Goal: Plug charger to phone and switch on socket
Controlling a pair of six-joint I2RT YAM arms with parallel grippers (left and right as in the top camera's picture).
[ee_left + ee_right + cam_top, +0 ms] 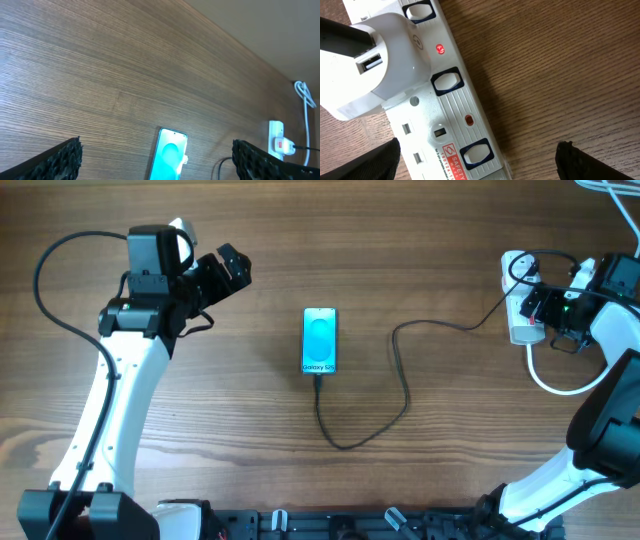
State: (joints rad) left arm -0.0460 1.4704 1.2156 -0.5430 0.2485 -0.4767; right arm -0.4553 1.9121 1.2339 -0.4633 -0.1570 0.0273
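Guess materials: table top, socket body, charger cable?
The table looks like wood or wood-print laminate, matte, with straight grain lines. The socket is white moulded plastic, semi-gloss, with soft highlights and ribbing. The charger cable seems rubbery plastic-jacketed, black, lying in loose curves.

The phone (320, 340) lies in the middle of the desk (300, 240). The charger (440, 325) runs from its lower end to the socket (519, 298) at the upper right, under the right claw (540, 307). The left claw (232, 268) is at the upper left.
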